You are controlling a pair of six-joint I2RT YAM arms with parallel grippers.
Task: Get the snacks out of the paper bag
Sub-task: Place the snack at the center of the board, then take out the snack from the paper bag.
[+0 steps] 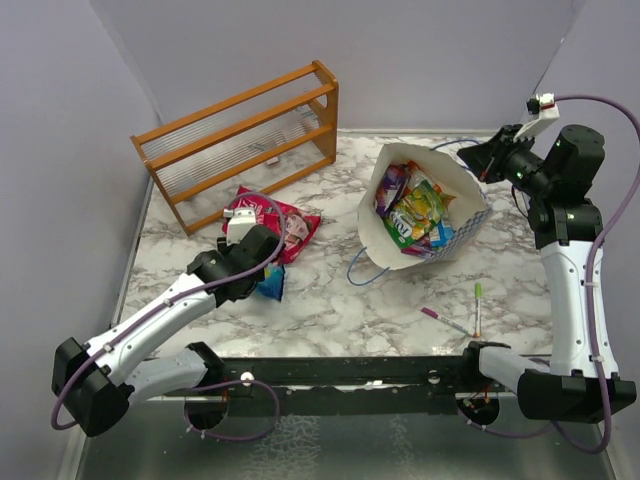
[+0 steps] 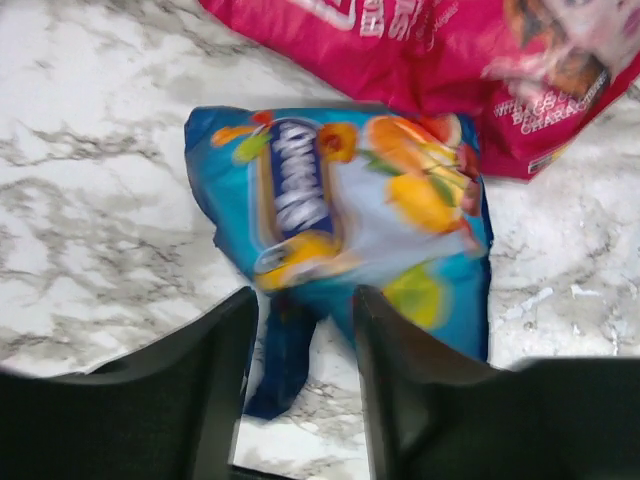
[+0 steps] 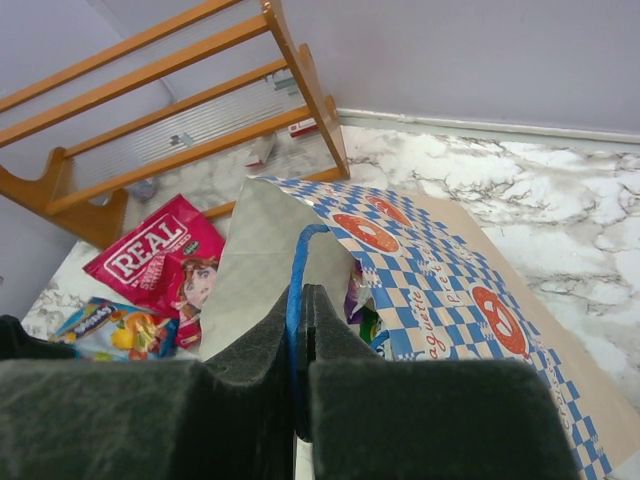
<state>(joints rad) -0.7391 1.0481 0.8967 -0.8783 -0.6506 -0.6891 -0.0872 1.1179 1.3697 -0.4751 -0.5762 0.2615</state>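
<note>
The paper bag (image 1: 462, 190) lies tilted at the back right, its mouth facing left. Several snacks (image 1: 412, 210) show inside it. My right gripper (image 1: 480, 156) is at the bag's upper rim; in the right wrist view it (image 3: 303, 312) is shut on the bag's blue cord handle (image 3: 293, 270). A red snack packet (image 1: 290, 222) and a blue one (image 1: 271, 284) lie on the marble left of the bag. My left gripper (image 2: 300, 325) stands open just over the blue packet (image 2: 340, 200), whose dark tail lies loose between the fingers. The red packet (image 2: 450, 60) lies beyond it.
A wooden rack (image 1: 240, 135) stands at the back left. A green marker pen (image 1: 477, 306) and a pink one (image 1: 438, 317) lie near the front right. The bag's second blue handle (image 1: 360, 272) trails on the marble. Walls close in the table on three sides.
</note>
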